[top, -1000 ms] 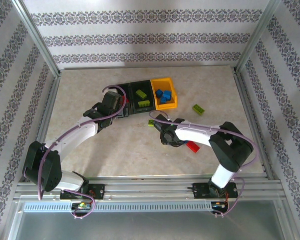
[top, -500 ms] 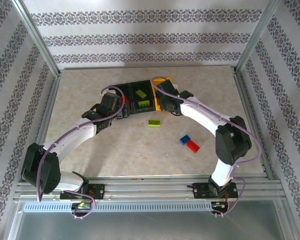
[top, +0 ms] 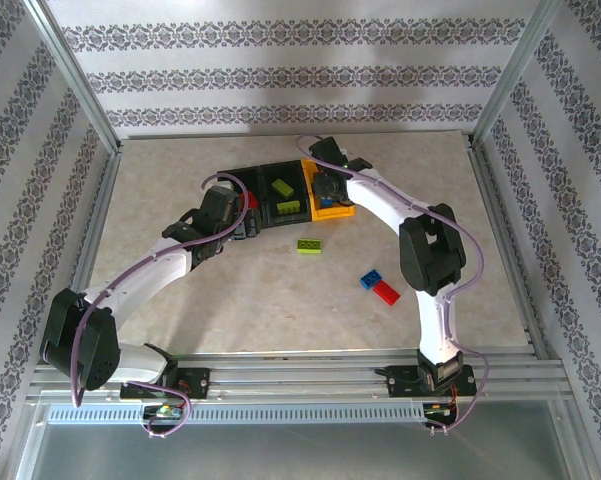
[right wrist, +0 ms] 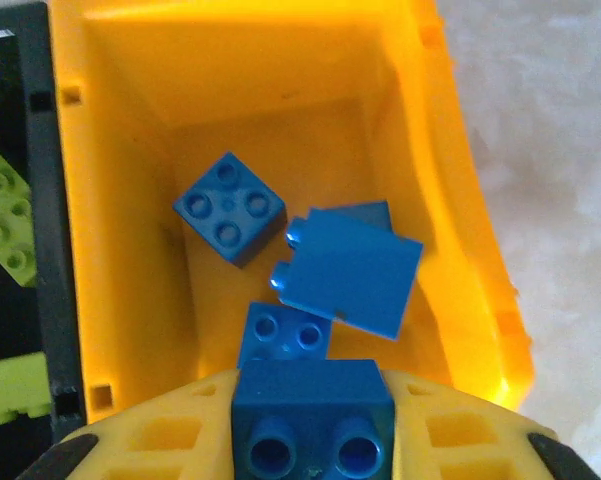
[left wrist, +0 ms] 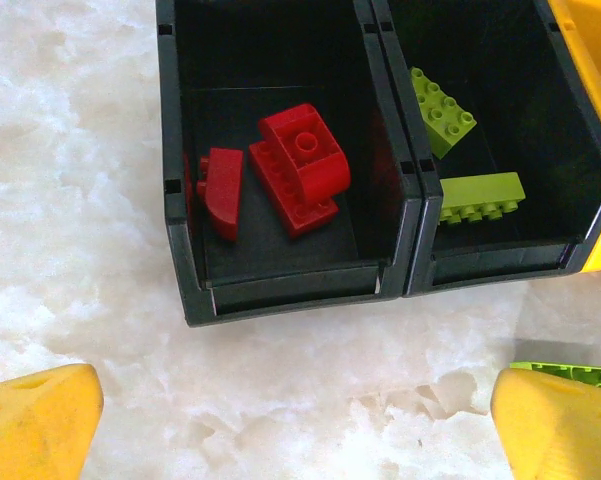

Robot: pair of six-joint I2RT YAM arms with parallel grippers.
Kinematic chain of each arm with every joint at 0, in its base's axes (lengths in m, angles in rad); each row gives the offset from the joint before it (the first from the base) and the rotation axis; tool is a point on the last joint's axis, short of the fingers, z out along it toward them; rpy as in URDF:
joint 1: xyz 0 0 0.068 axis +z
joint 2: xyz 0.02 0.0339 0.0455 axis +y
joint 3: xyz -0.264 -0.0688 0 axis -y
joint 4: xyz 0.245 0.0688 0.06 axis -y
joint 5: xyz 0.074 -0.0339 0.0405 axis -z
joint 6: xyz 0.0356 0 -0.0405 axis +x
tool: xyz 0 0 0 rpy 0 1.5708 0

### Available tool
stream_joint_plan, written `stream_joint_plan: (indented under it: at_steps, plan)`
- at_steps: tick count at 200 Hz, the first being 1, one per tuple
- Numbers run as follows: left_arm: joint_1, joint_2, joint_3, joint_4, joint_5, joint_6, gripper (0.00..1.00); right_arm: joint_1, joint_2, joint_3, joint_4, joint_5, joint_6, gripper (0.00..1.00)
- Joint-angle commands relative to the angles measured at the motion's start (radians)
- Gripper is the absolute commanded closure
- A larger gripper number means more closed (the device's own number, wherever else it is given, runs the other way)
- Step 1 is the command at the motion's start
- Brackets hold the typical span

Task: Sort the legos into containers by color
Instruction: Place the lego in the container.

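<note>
Lego, blue studded block, gripped over smooth yellow bin.

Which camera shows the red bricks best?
The left wrist view: the red bricks lie close and unobstructed in a black bin. The top external view shows them as a sliver beside the left arm.

Red legos are held in one black bin; lime legos in the second black bin; blue legos in the yellow bin.

Looks like a robotics lab cell: aluminium frame and wallpaper-print panels boxing in a marble-look tabletop beneath the left fingers.
</note>
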Motion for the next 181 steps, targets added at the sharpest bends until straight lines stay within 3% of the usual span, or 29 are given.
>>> stream_joint_plan:
  at_steps: [1,37,90,137,181]
  plan:
    - [0.016,-0.024,-0.004,0.021,0.013,-0.016,0.00,-0.008,0.039,0.077,0.003,-0.007,-0.041,0.70]
    - [0.015,-0.021,-0.005,0.028,0.051,-0.015,0.00,-0.023,0.121,0.172,0.000,-0.027,-0.058,0.69]
    - [0.008,-0.019,-0.020,0.059,0.121,-0.028,0.00,-0.034,0.204,0.282,-0.033,-0.052,-0.065,0.54]
    - [-0.026,-0.001,-0.022,0.069,0.135,-0.037,0.00,-0.046,0.180,0.289,-0.045,-0.064,-0.065,0.46]
    - [-0.134,0.046,0.003,0.089,0.111,-0.043,0.00,-0.060,0.090,0.228,-0.044,-0.064,-0.057,0.40]
